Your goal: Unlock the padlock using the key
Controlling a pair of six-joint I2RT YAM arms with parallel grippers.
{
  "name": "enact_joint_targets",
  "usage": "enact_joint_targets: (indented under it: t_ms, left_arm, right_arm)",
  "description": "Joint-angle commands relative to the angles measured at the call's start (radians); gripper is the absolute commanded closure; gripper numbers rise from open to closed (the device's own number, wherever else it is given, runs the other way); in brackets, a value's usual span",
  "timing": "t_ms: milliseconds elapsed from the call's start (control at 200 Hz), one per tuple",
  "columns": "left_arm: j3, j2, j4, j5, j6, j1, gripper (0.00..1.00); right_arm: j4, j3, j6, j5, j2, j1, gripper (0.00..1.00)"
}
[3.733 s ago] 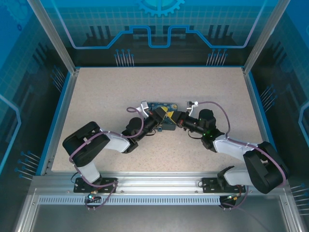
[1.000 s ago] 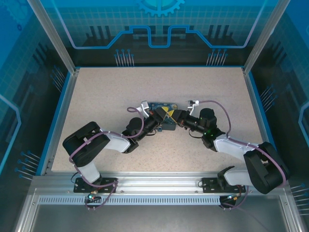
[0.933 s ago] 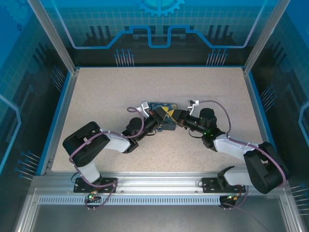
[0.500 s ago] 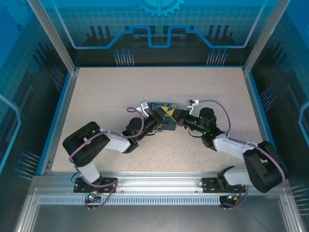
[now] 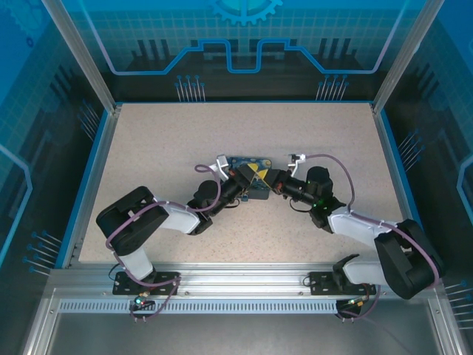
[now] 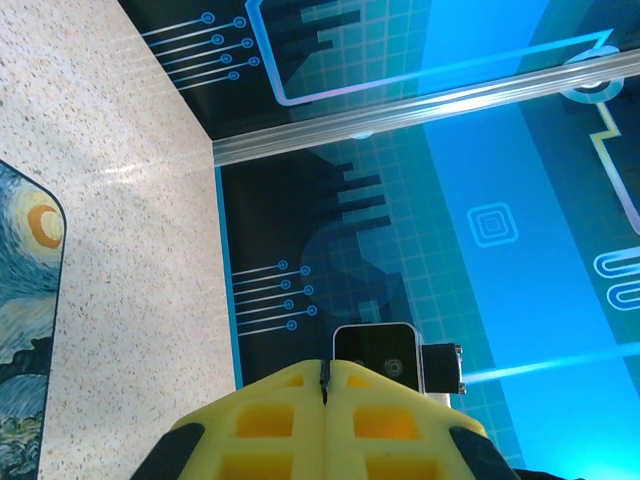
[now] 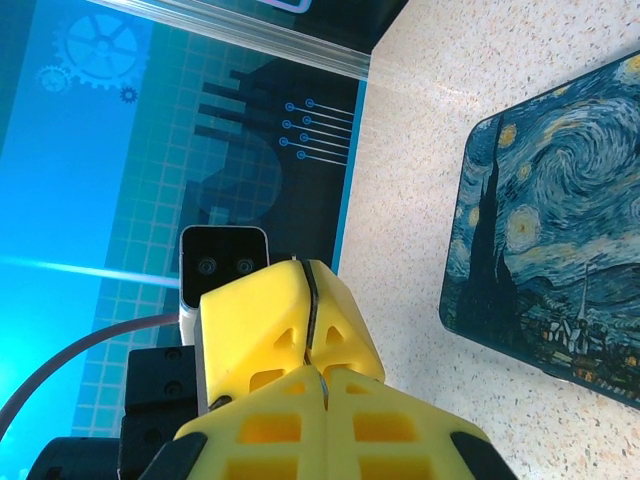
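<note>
A box (image 5: 247,160) lies flat on the table, its blue night-sky face up; it also lies at the left edge of the left wrist view (image 6: 25,320) and to the right in the right wrist view (image 7: 560,220). Above it my left gripper (image 5: 250,177) and right gripper (image 5: 263,178) meet tip to tip. The key (image 7: 320,378) is a thin dark-and-silvery sliver running from the left gripper's yellow fingers (image 7: 265,320) into my right gripper (image 7: 322,385). Both are shut on it. In the left wrist view the left gripper (image 6: 325,368) pinches the key's dark edge (image 6: 325,377).
The speckled table (image 5: 162,140) is bounded by a blue rim and aluminium posts, with blue printed walls behind. The right arm's wrist camera (image 6: 375,352) faces the left fingers closely. Both arms are raised over the table's near half.
The right gripper has edged slightly right. The left arm and the box have stayed put.
</note>
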State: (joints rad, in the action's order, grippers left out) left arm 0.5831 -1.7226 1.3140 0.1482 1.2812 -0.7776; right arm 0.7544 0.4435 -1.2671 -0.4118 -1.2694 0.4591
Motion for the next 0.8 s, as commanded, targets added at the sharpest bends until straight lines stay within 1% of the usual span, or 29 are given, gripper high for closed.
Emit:
enact_joint_targets:
  t_ms: [0,45,80,145,215,305,370,450,505,590,670,725,795]
  left_arm:
    - [0.03,0.0,0.03,-0.001,-0.016,-0.004,1.0]
    - [0.029,0.002,0.031,0.0,-0.018,-0.004,0.99]
    - [0.026,0.004,0.034,0.004,-0.02,-0.004,0.91]
    - [0.016,0.018,0.029,0.007,-0.028,0.001,0.8]
    - [-0.004,0.05,0.013,0.007,-0.038,0.014,0.63]
    - [-0.045,0.114,-0.034,-0.011,-0.053,0.042,0.5]
    - [-0.077,0.175,-0.106,-0.037,-0.063,0.065,0.46]
    - [-0.104,0.266,-0.246,-0.078,-0.103,0.087,0.4]
    - [-0.104,0.339,-0.398,-0.11,-0.155,0.093,0.37]
    - [-0.065,0.448,-0.691,-0.134,-0.294,0.084,0.32]
    - [-0.027,0.526,-0.924,-0.112,-0.439,0.063,0.25]
    - [-0.017,0.562,-1.032,-0.106,-0.514,0.052,0.23]
    - [-0.028,0.591,-1.108,-0.105,-0.581,0.041,0.19]
  right_arm:
    - [-0.026,-0.025,0.031,-0.017,0.037,0.001,1.0]
    - [-0.031,-0.03,0.029,-0.014,0.044,-0.003,1.0]
    - [-0.036,-0.031,0.027,-0.012,0.05,-0.007,1.0]
    - [-0.051,-0.033,0.028,-0.01,0.06,-0.014,1.0]
    - [-0.064,-0.035,0.03,-0.011,0.068,-0.019,1.0]
    - [-0.077,-0.04,0.032,-0.018,0.078,-0.028,1.0]
    - [-0.085,-0.043,0.034,-0.021,0.085,-0.037,1.0]
    - [-0.089,-0.048,0.034,-0.028,0.088,-0.048,1.0]
    - [-0.096,-0.046,0.035,-0.033,0.088,-0.058,1.0]
    - [-0.109,-0.038,0.038,-0.039,0.082,-0.074,1.0]
    - [-0.128,-0.016,0.044,-0.048,0.066,-0.085,1.0]
    - [-0.143,0.007,0.051,-0.053,0.047,-0.089,1.0]
    - [-0.172,0.043,0.065,-0.056,0.02,-0.093,1.0]
